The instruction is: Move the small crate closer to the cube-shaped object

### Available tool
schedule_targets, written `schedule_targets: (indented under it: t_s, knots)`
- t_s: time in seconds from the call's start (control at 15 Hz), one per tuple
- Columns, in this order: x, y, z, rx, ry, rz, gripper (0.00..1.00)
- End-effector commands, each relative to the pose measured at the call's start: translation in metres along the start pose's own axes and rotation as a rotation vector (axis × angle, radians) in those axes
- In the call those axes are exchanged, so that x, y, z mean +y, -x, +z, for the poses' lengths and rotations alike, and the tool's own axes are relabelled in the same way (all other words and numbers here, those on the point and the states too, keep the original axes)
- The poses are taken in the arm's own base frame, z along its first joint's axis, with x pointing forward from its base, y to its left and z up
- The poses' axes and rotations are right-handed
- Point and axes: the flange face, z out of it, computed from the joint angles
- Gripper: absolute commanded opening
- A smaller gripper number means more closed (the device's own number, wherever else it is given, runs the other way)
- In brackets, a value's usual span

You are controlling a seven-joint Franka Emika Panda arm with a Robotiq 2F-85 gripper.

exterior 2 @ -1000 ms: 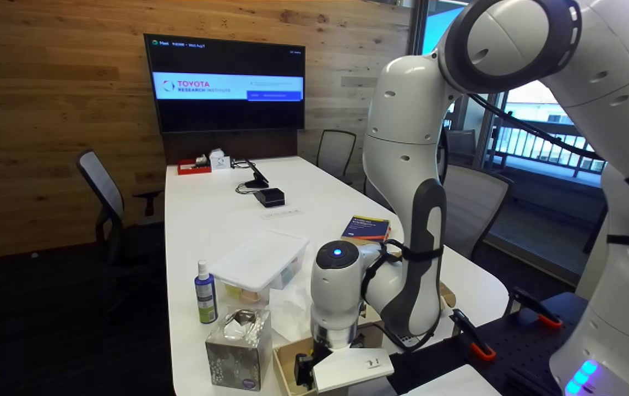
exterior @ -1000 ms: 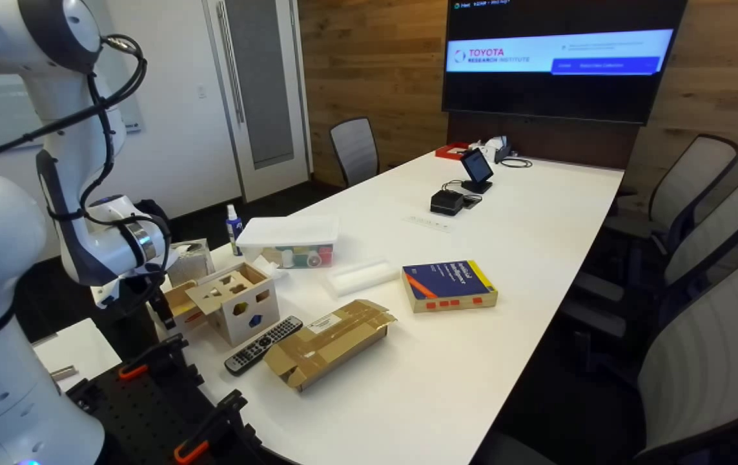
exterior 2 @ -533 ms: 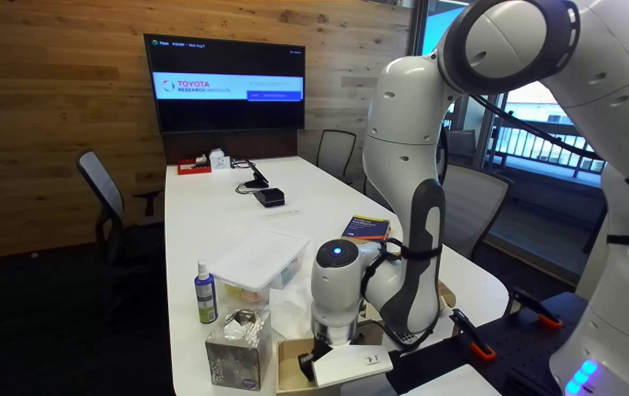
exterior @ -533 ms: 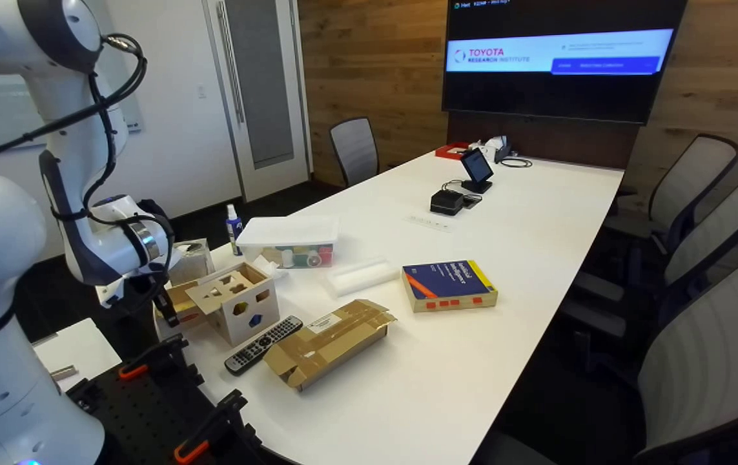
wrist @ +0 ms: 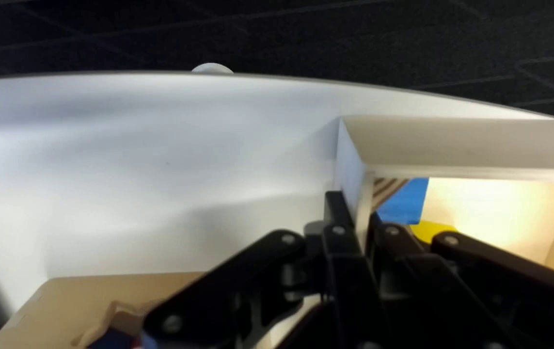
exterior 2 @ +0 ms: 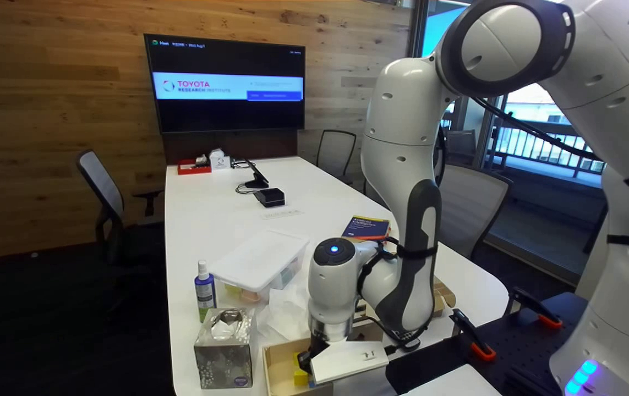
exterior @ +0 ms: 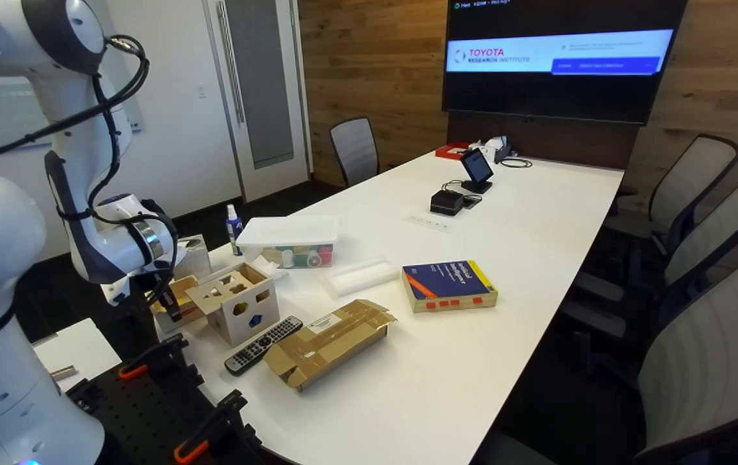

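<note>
In an exterior view, the crate (exterior 2: 281, 363) appeared as a low, open-topped box of pale tan wood, smooth-sided & square-cornered, w/ yellow blocks (exterior 2: 300, 378) on its floor. It stood on the white table (exterior 2: 204, 220), just beside a grey, patterned tissue box (exterior 2: 226, 352); the flat white wrist cover (exterior 2: 350, 360) hid its R part.

In an exterior view, the cube (exterior: 246, 320) was light wood, flat-faced, w/ shaped cut-outs; its thin tan lid (exterior: 204, 300) jutted past the side facing the crate. Crate & cube were near each other; contact couldn't be made out. Also on the table: a slim dark remote (exterior: 264, 345) w/ rows of small keys, a long, creased cardboard box (exterior: 330, 345) w/ glossy tape, and a thick, blue-covered book (exterior: 449, 284).

In the wrist view, the crate lay at R, its thin, straight walls meeting at a corner; inside were a flat blue piece (wrist: 405, 201) & a brown-and-white striped piece (wrist: 389, 190), both partly hidden. The gripper (wrist: 358, 208) was narrow, pinching one crate wall near that corner, w/ one black finger (wrist: 339, 208) outside & the other inside. The cube's tan top showed at lower L.
</note>
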Motion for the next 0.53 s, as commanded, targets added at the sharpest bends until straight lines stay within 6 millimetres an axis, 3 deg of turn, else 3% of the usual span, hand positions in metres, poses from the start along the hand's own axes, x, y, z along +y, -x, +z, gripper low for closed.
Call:
schedule_targets:
  t_s: [0.0, 0.27, 0.47]
  knots:
    - [-0.004, -0.008, -0.017, -0.005, 0.007, -0.048, 0.02]
    - [-0.010, -0.012, -0.050, -0.021, 0.017, -0.102, 0.02]
    - [-0.014, -0.021, -0.089, 0.007, 0.037, -0.122, 0.02]
